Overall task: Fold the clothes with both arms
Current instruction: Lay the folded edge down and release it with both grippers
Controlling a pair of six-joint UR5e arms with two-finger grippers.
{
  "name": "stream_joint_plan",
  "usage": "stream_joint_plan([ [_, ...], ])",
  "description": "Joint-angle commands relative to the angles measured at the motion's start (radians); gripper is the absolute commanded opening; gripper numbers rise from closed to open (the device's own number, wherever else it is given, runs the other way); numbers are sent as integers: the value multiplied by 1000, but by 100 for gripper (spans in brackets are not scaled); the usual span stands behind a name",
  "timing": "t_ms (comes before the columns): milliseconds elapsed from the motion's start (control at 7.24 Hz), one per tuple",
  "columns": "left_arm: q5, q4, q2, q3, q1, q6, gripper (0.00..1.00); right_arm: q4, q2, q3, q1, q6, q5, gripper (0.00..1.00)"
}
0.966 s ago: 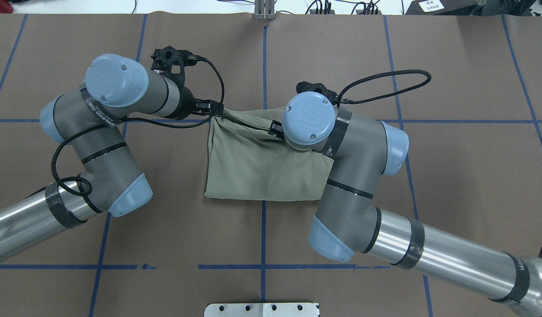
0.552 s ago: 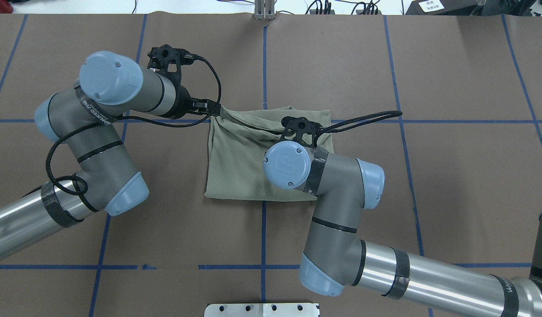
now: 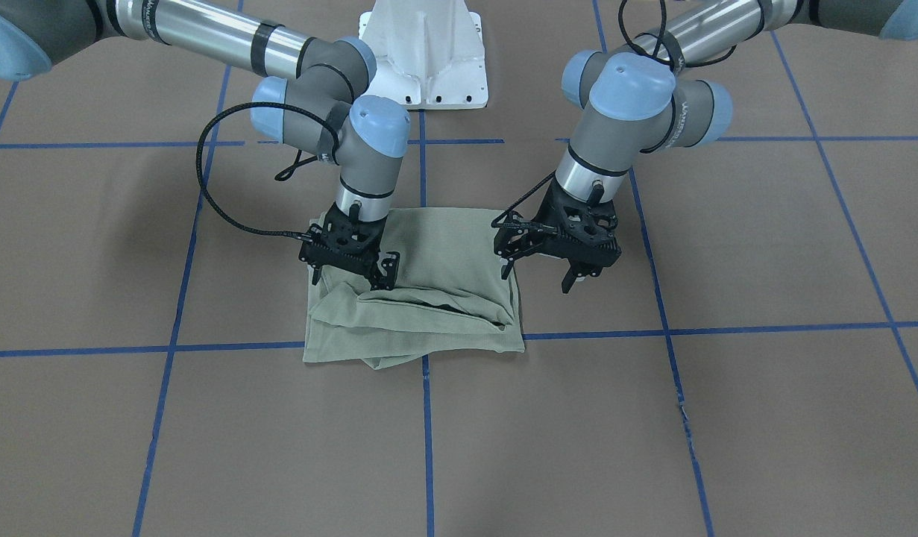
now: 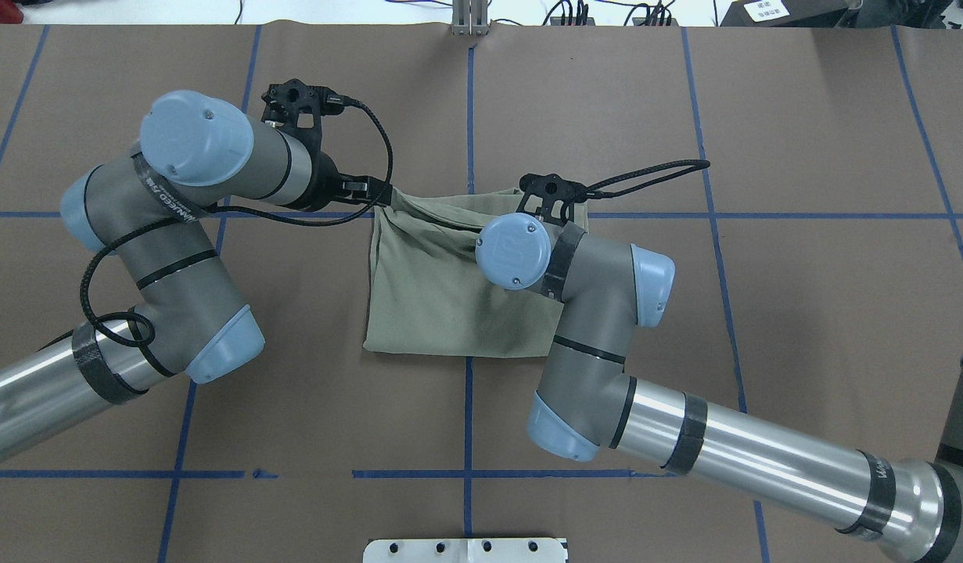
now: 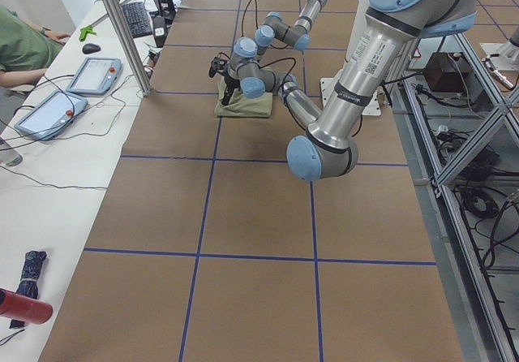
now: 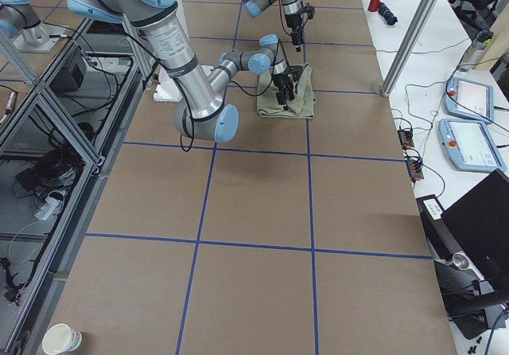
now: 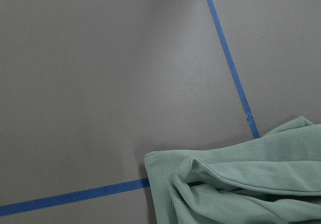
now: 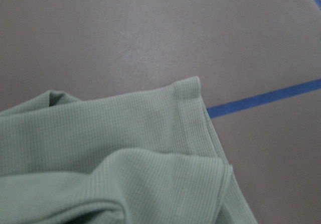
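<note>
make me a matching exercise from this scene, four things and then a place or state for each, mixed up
Things:
1 shirt
2 left gripper
3 right gripper
4 pedestal base

Places and states:
a white, at the robot's edge of the table
b open, at the shirt's end on the robot's right
c pale green, folded, lying on the table
d open, at the shirt's end on the robot's left, outer finger over bare table

Pairs: 1-c, 2-d, 3-b, 4-a

The shirt (image 8: 100, 148) is matt, fine-ribbed knit cloth; the table cover (image 7: 100, 83) is smooth matt brown paper; the right arm (image 4: 763, 461) tube is glossy metal.
</note>
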Motion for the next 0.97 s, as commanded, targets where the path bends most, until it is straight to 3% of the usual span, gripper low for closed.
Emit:
stream_joint_plan([
  [0, -2, 0, 2, -10, 1, -6, 100, 5, 51, -146, 96, -63, -20, 100],
  [138, -2, 0, 2, -10, 3, -8, 100, 35, 53, -179, 150, -135, -52, 100],
  [414, -2, -1, 2, -9, 9, -11, 100, 92, 56, -190, 224, -258, -8, 100],
  [552, -2, 0, 0, -9, 12, -11, 100, 178, 57, -185, 230, -260, 94, 100],
  [828, 7, 11, -1, 5, 18, -9, 100, 198, 60, -136, 253, -269, 248, 100],
])
